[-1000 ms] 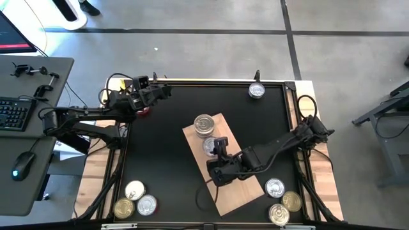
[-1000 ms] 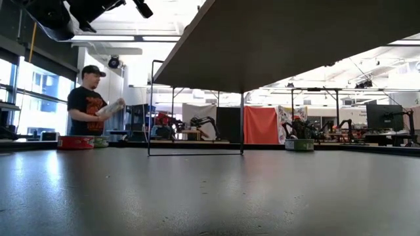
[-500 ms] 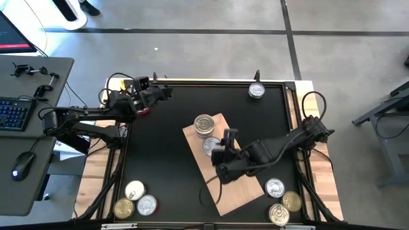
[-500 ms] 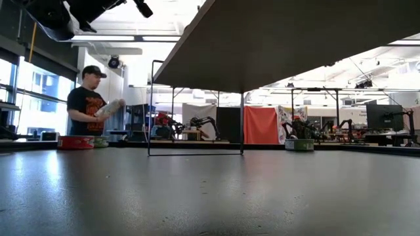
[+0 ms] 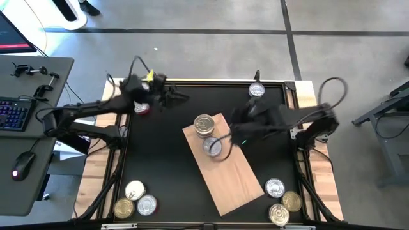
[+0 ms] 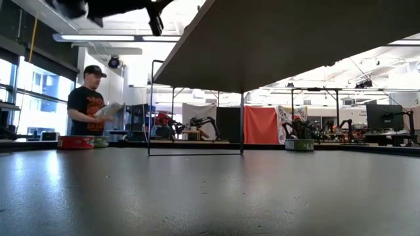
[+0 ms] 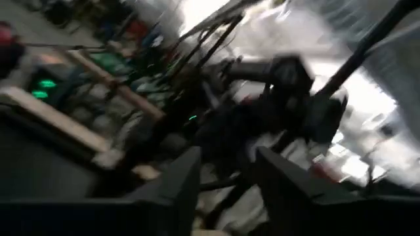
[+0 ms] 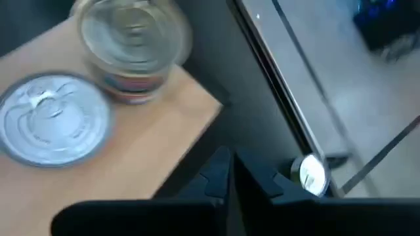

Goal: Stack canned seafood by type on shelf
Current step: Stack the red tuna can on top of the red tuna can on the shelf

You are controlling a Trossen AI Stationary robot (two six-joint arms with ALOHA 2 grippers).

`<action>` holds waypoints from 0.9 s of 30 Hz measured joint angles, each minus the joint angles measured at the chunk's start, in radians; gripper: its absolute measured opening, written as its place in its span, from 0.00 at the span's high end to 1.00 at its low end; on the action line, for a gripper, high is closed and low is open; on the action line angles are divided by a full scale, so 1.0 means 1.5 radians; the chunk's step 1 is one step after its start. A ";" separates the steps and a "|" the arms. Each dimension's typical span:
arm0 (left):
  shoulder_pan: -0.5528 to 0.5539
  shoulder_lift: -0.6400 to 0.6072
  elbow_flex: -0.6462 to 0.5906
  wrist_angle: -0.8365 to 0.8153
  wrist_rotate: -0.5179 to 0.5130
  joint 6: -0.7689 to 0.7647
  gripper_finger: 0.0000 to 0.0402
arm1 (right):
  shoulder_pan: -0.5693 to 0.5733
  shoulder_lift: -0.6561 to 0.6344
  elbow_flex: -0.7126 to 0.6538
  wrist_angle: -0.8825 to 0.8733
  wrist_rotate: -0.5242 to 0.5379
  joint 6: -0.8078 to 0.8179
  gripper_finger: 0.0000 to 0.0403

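The shelf [image 5: 225,167] is a light wooden board standing slantwise on thin wire legs above the middle of the black table. On its far end stands a stack of two tins [image 5: 204,124] [image 8: 134,49], with a single silver tin [image 5: 213,147] [image 8: 52,118] beside it. My right gripper [image 5: 238,129] [image 8: 230,174] hangs shut and empty, high above the board's far right edge. My left gripper [image 5: 180,97] [image 7: 226,187] is open and empty, raised over the table's far left part. A red-sided tin [image 5: 142,110] sits below the left arm.
One tin [image 5: 256,91] [image 8: 310,174] stands at the far edge. Three tins [image 5: 135,199] lie at the near left corner and three more [image 5: 281,201] at the near right. A person [image 6: 88,108] stands in the room beyond the table.
My right gripper has risen from just above the near side of the single tin and swung toward the table's far right, rolling as it went. My left gripper has shifted a little toward the table's right and tipped upward. The tins on the board have stayed put.
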 joint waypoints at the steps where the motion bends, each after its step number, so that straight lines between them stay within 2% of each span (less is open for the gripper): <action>1: 0.016 -0.001 0.030 -0.051 0.012 0.035 0.77 | -0.011 -0.028 -0.016 -0.006 -0.003 0.029 0.97; 3: 0.052 -0.002 0.085 -0.143 0.025 0.106 0.90 | -0.037 -0.090 -0.064 -0.008 -0.016 0.088 0.99; 5: 0.091 -0.002 0.125 -0.218 0.029 0.170 0.97 | -0.060 -0.156 -0.122 0.006 -0.013 0.161 0.99; 9: 0.160 -0.002 0.141 -0.299 0.029 0.216 0.98 | -0.097 -0.282 -0.253 0.010 -0.004 0.324 1.00; 14: 0.211 -0.002 0.096 -0.367 0.033 0.235 1.00 | -0.133 -0.400 -0.431 0.083 -0.021 0.487 1.00; 17: 0.226 -0.002 0.066 -0.473 -0.054 0.277 1.00 | -0.162 -0.450 -0.540 0.176 -0.073 0.539 1.00; 20: 0.230 -0.001 0.046 -0.619 -0.204 0.337 1.00 | -0.195 -0.477 -0.645 0.308 -0.165 0.531 1.00; 23: 0.230 0.001 0.028 -0.725 -0.338 0.337 1.00 | -0.229 -0.484 -0.737 0.448 -0.259 0.451 1.00; 27: 0.229 0.001 0.001 -0.769 -0.409 0.268 1.00 | -0.288 -0.482 -0.835 0.618 -0.319 0.315 1.00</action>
